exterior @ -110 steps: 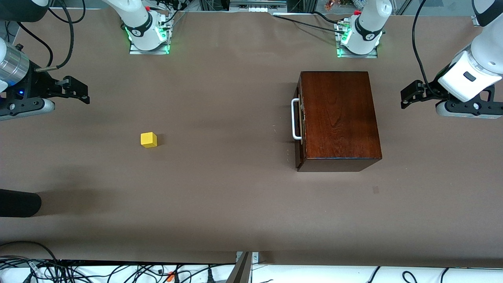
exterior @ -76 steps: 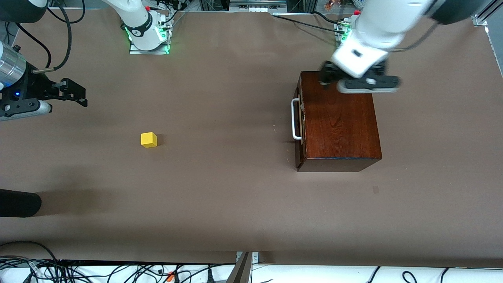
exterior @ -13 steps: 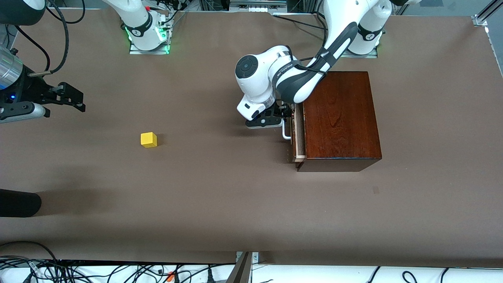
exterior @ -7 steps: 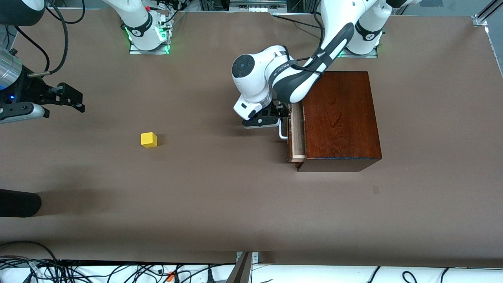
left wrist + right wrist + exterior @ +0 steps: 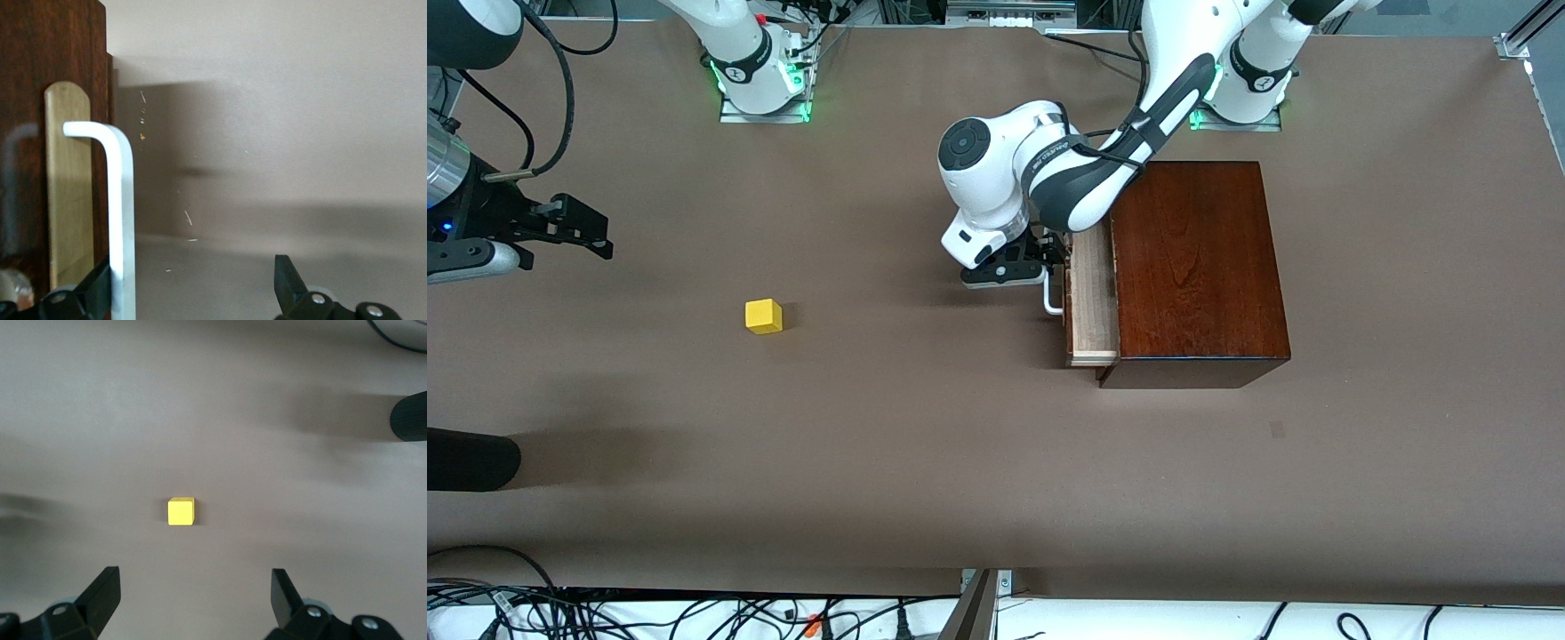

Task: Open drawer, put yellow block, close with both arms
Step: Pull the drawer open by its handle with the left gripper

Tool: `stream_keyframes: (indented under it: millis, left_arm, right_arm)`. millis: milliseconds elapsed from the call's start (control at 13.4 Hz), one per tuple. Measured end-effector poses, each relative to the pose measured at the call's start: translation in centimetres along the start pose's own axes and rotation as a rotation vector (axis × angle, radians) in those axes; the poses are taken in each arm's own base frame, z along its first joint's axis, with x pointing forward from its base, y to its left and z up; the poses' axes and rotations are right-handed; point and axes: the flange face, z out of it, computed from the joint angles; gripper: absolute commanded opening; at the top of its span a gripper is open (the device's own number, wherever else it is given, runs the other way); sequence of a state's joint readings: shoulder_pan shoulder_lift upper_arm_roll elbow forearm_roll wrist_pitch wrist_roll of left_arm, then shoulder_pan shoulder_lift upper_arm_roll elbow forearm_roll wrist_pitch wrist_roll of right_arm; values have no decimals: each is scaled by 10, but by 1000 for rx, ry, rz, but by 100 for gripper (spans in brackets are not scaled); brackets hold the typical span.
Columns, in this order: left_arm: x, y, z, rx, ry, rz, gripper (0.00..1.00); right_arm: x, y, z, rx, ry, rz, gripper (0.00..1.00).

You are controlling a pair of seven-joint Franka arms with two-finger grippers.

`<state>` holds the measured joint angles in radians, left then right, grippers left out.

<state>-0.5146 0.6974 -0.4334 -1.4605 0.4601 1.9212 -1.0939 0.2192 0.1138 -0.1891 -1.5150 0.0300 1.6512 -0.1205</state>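
The drawer (image 5: 1092, 307) stands partly pulled out of the reddish-brown wooden box (image 5: 1192, 267), its pale tray showing. My left gripper (image 5: 1042, 258) is at the white handle (image 5: 1052, 300). In the left wrist view this gripper (image 5: 193, 267) is open. One finger (image 5: 100, 287) sits between the handle bar (image 5: 120, 213) and the dark drawer front (image 5: 40, 53); the other stands well off it. The yellow block (image 5: 764, 316) lies on the table toward the right arm's end. My right gripper (image 5: 591, 233) hangs open in the air there, with the block (image 5: 181, 511) ahead of its fingers (image 5: 193, 573).
A black rounded object (image 5: 471, 458) juts in at the right arm's end, nearer the front camera than the block, and shows in the right wrist view too (image 5: 408, 419). Cables (image 5: 649, 613) run along the table's near edge.
The drawer has slid farther out of the box toward the right arm's end, with my left gripper and the handle moving the same way. The block has not moved.
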Motion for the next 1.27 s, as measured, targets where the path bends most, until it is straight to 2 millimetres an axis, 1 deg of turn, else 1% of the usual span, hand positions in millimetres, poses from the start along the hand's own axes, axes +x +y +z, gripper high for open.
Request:
stream_keyframes:
  millis: [373,820,1043,1192,1267]
  left_arm:
    - [-9,23,-11,-34,7,-6,100]
    - [-8,28,-9,-30,3,-23,100]
    - [-8,35,-11,-37,4,-29,100]
    - [-11,46,-15,-68,13,-34,100]
    - [-12,48,-13,-68,16,-33,100]
  right_arm:
    - [0,0,0,0,1,1,100]
    - [1,2,-1,-1,10,5,100]
    - [1,2,0,-1,9,5,100]
    - [2,2,1,-1,7,6,100]
    - [2,2,2,3,6,7,100]
